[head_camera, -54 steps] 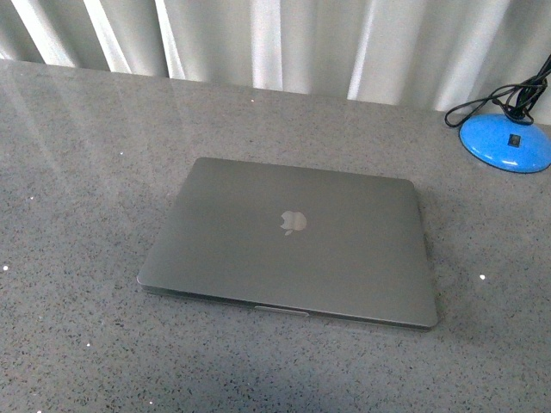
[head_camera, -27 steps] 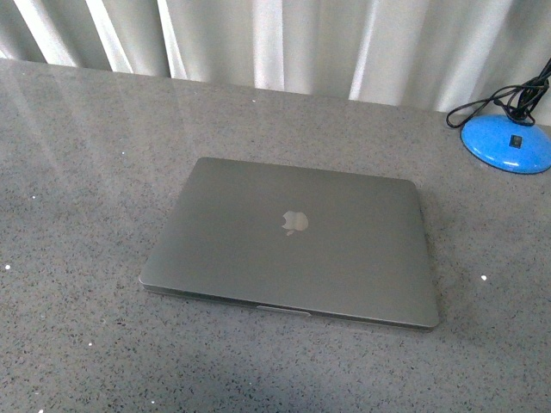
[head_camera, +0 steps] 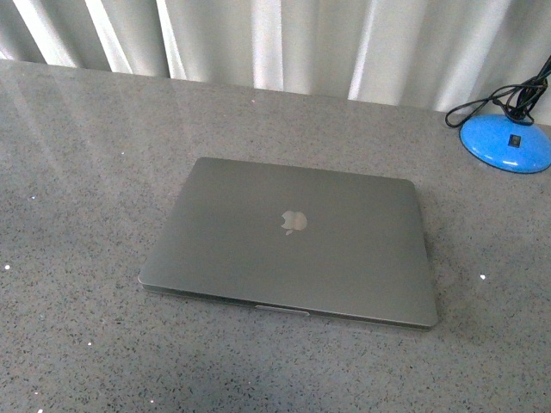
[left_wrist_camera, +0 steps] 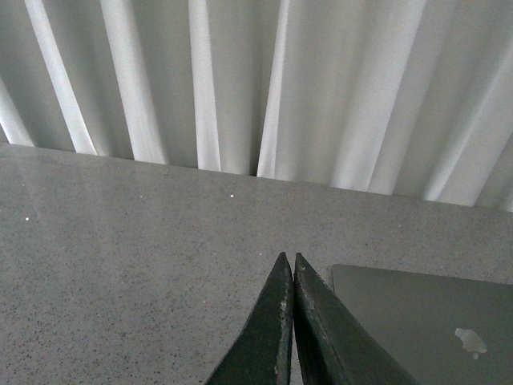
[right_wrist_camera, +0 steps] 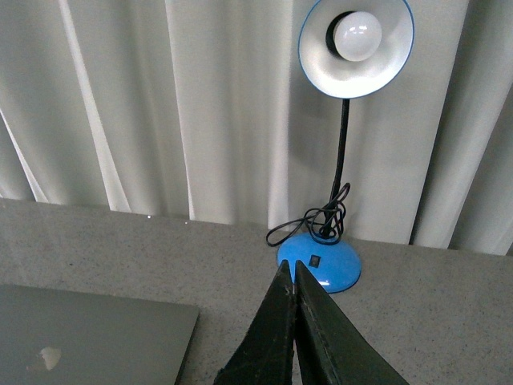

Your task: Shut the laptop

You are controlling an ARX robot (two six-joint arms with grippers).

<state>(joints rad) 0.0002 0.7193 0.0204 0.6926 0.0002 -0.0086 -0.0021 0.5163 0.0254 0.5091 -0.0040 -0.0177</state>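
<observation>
The grey-silver laptop point(head_camera: 293, 241) lies flat on the grey speckled table with its lid down and the pale apple logo facing up. No arm shows in the front view. In the left wrist view my left gripper point(left_wrist_camera: 290, 258) is shut and empty, its tips held above the table just beside a corner of the laptop point(left_wrist_camera: 425, 329). In the right wrist view my right gripper point(right_wrist_camera: 290, 269) is shut and empty, above the table between the laptop's corner point(right_wrist_camera: 88, 337) and the lamp base.
A blue desk lamp point(right_wrist_camera: 321, 261) with a white bulb and black coiled cord stands at the table's far right; its base point(head_camera: 506, 142) shows in the front view. White curtains point(head_camera: 284, 43) hang behind the table's far edge.
</observation>
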